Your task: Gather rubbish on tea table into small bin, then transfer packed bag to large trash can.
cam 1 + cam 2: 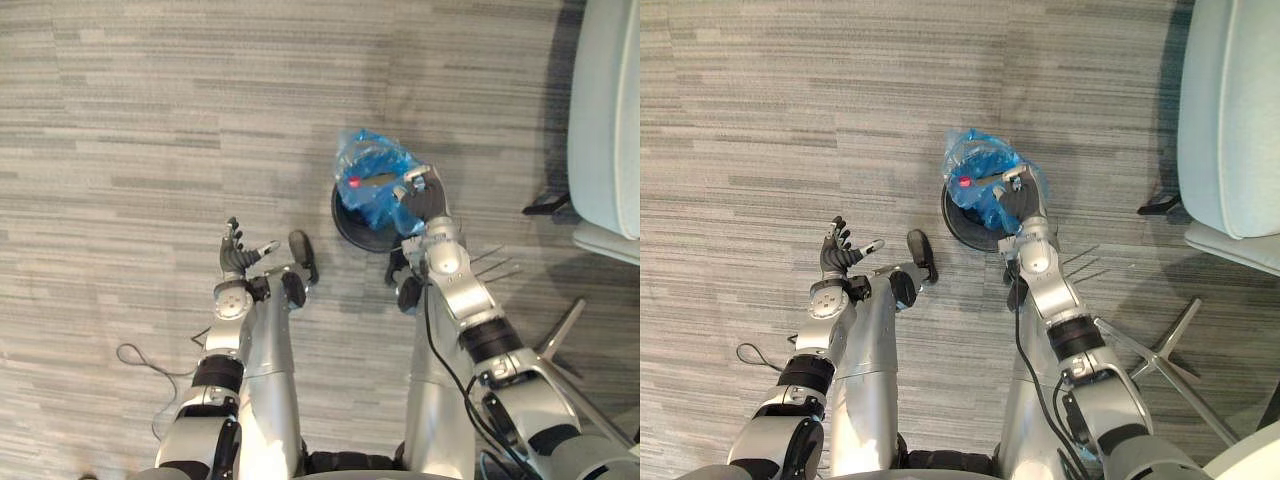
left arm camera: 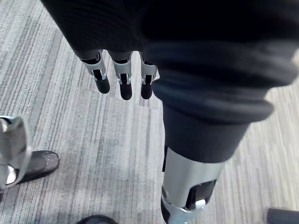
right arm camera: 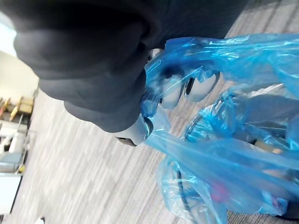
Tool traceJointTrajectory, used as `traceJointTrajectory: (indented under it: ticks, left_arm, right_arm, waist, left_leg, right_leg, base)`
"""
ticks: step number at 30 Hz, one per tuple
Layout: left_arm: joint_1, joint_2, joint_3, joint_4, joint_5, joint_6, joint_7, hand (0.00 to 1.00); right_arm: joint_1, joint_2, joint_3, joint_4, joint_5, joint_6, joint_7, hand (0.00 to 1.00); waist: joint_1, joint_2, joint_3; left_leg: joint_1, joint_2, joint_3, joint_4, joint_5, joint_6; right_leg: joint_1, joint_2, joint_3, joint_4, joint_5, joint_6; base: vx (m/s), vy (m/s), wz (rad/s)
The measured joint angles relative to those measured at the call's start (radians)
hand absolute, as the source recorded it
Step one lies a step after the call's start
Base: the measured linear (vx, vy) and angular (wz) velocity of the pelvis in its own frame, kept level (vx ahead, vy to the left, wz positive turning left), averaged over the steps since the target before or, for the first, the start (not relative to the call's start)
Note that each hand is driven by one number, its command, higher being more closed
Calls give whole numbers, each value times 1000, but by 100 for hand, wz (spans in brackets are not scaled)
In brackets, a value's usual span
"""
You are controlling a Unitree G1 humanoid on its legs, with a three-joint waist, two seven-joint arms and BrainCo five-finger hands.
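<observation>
A small black bin (image 1: 352, 230) stands on the grey carpet, lined with a crumpled blue plastic bag (image 1: 370, 170) that bulges above its rim. Something small and red (image 1: 354, 182) shows inside the bag. My right hand (image 1: 421, 200) is at the bag's right side, and in the right wrist view its fingers (image 3: 187, 88) are curled into folds of the blue bag (image 3: 233, 177). My left hand (image 1: 238, 257) hangs over bare carpet well to the left of the bin. Its fingers (image 2: 124, 79) are straight and hold nothing.
A pale upholstered seat (image 1: 608, 120) fills the right edge, with a dark foot (image 1: 545, 207) under it. Thin metal chair legs (image 1: 562, 335) spread on the floor at the lower right. Open carpet lies ahead and to the left of the bin.
</observation>
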Motion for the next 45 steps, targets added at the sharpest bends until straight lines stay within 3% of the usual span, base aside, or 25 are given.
traceJointTrajectory:
  ticks: [3, 5, 7, 8, 13, 16, 17, 18, 19, 21, 23, 24, 26, 27, 30, 32, 33, 34, 35, 37, 39, 40, 41, 43, 45]
  left_arm:
    - [37, -10, -9, -3, 22, 10, -7, 0]
    - [76, -13, -45, -5, 25, 13, -20, 0]
    - [120, -27, -50, -10, 33, 19, -30, 0]
    - [170, -37, -66, -10, 36, 20, -32, 0]
    - [317, -47, -116, -10, 44, 18, -58, 0]
    - [329, -40, -116, -10, 44, 17, -72, 0]
    - [328, -36, -115, -11, 44, 17, -72, 0]
    - [330, -35, -112, -18, 44, 16, -74, 0]
    - [333, -28, -116, -42, 44, 16, -74, 0]
    - [356, -19, -116, -112, 44, 12, -73, 0]
    - [381, -8, -112, -182, 43, 1, -69, 0]
    - [411, -9, -113, -235, 43, -8, -68, 0]
    - [441, -9, -129, -287, 43, -21, -69, 0]
    - [442, -16, -137, -297, 43, -24, -70, 0]
    - [470, -31, -180, -361, 41, -22, -71, 0]
    - [485, -26, -209, -444, 42, -34, -74, 0]
    - [484, -25, -214, -451, 42, -38, -74, 0]
    - [481, -11, -227, -467, 42, -44, -74, 0]
    - [468, 4, -235, -469, 45, -53, -80, 0]
    - [441, 23, -235, -479, 64, -62, -87, 0]
    - [402, 41, -250, -482, 98, -63, -86, 0]
    - [370, 47, -269, -482, 123, -64, -86, 0]
    - [329, 73, -290, -476, 163, -64, -87, 0]
    - [297, 104, -325, -476, 202, -64, -85, 0]
    - [286, 120, -334, -476, 224, -64, -72, 0]
  right_arm:
    - [91, 53, -29, -85, 110, -22, 39, 100]
    - [169, 91, -34, -153, 272, -36, 74, 100]
    - [249, 108, -25, -222, 367, -42, 99, 100]
    - [314, 124, -9, -262, 413, -57, 118, 100]
    - [464, 141, 22, -412, 460, -112, 193, 100]
    - [466, 153, 23, -443, 449, -142, 211, 100]
    - [459, 146, 22, -443, 424, -146, 212, 100]
    - [461, 138, 22, -443, 417, -145, 212, 100]
    - [484, 142, 12, -444, 392, -145, 212, 100]
    - [496, 141, 18, -446, 351, -145, 210, 100]
    - [468, 135, 31, -454, 297, -146, 205, 100]
    - [445, 123, 47, -464, 268, -146, 190, 100]
    - [426, 101, 50, -507, 255, -148, 181, 100]
    - [401, 85, 50, -517, 240, -151, 171, 100]
    - [338, 33, 45, -510, 192, -147, 135, 100]
    - [274, 3, 41, -509, 160, -147, 126, 100]
    - [256, -9, 41, -508, 152, -147, 126, 100]
    - [219, -39, 44, -505, 146, -147, 127, 100]
    - [191, -66, 45, -504, 146, -147, 129, 100]
    - [144, -108, 49, -492, 147, -147, 139, 100]
    - [113, -147, 52, -486, 146, -147, 150, 100]
    - [98, -175, 51, -485, 147, -147, 151, 100]
    - [94, -167, 48, -478, 147, -146, 154, 100]
    - [93, -139, 71, -474, 149, -145, 175, 100]
    - [50, -131, 142, -474, 150, -145, 197, 100]
  waist:
    - [-7, -11, -7]
    - [-5, -17, -12]
    - [-5, -34, -30]
    - [-5, -44, -91]
    - [-5, -57, -233]
    - [-5, -62, -256]
    - [-5, -61, -257]
    - [-7, -58, -259]
    - [-17, -68, -258]
    - [-23, -83, -263]
    - [5, -81, -264]
    - [29, -65, -278]
    - [52, -64, -286]
    - [49, -58, -285]
    - [48, -48, -287]
    - [46, -50, -289]
    - [46, -49, -290]
    - [47, -48, -291]
    - [35, -47, -291]
    - [14, -43, -294]
    - [-6, -27, -306]
    - [-11, -1, -321]
    - [-8, -17, -326]
    - [-5, -42, -342]
    - [-4, -48, -350]
  left_leg:
    - [125, -12, 18, -110, 32, -8]
    - [233, -21, 22, -193, 51, -16]
    - [323, -33, 29, -243, 62, -19]
    - [349, -35, 31, -269, 63, -20]
    - [516, -35, 81, -369, 63, -21]
    - [538, -35, 112, -372, 63, -20]
    - [550, -35, 129, -376, 66, -13]
    - [572, -19, 142, -397, 72, -1]
    - [584, -29, 127, -381, 70, 2]
    - [594, -44, 90, -330, 68, 5]
    - [589, -51, 71, -300, 66, 3]
    - [573, -41, 59, -315, 68, 3]
    - [534, -33, 54, -319, 88, -17]
    - [504, -33, 45, -321, 109, -13]
    - [494, -30, 2, -405, 216, -41]
    - [499, -45, -37, -470, 326, -78]
    - [498, -39, -28, -421, 292, -53]
    - [498, -32, -16, -294, 194, -19]
    - [512, -25, -4, -210, 127, -5]
    - [569, 13, 29, -172, 67, -3]
    - [662, 30, 54, -275, 55, -20]
    - [726, 27, 54, -431, 30, -86]
    - [740, 7, 58, -498, 52, -109]
    - [732, -30, 62, -520, 70, -91]
    - [740, -56, 72, -524, 73, -83]
  right_leg:
    - [119, 8, -9, -102, 30, 1]
    - [232, 19, -21, -187, 50, 5]
    - [316, 20, -23, -232, 53, 8]
    - [345, 25, -28, -262, 55, 12]
    - [516, 56, -4, -428, 101, 33]
    - [526, 61, 18, -454, 142, 42]
    - [509, 66, 18, -440, 181, 73]
    - [508, 63, 13, -362, 135, 84]
    - [505, 40, 12, -134, 19, 44]
    - [579, 19, 20, 32, -76, 80]
    - [623, 36, 28, -19, -115, 96]
    - [649, 66, 27, -99, -133, 88]
    - [652, 83, 24, -185, -169, 29]
    - [640, 88, 15, -214, -179, 12]
    - [627, 107, -36, -225, -141, -22]
    - [649, 86, -97, -281, -98, -60]
    - [651, 83, -106, -293, -83, -67]
    - [657, 77, -120, -324, -51, -74]
    - [664, 68, -136, -365, -16, -75]
    - [679, 70, -160, -448, 50, -72]
    - [690, 82, -185, -531, 114, -57]
    - [686, 98, -195, -576, 151, -40]
    - [678, 86, -200, -605, 184, -28]
    - [677, 66, -195, -637, 224, -15]
    - [691, 47, -180, -667, 254, 0]
  base:
    - [86, -61, -3]
    - [122, -38, 2]
    - [170, -24, 3]
    - [179, -13, -1]
    - [187, 18, -24]
    - [51, 53, -42]
    - [-40, 29, -52]
    - [-67, 12, -24]
    - [-58, -64, 30]
    - [-68, -106, 63]
    - [-137, -144, 10]
    - [-169, -96, -23]
    - [-167, -107, -17]
    - [-224, -141, 16]
    - [-226, -137, 42]
    - [-248, -133, 61]
    - [-274, -101, 51]
    - [-243, -48, 42]
    - [-238, -24, 42]
    - [-201, 60, 45]
    - [-173, 120, 41]
    - [-181, 216, 34]
    - [-178, 231, 31]
    - [-143, 169, 19]
    - [-119, 170, 0]
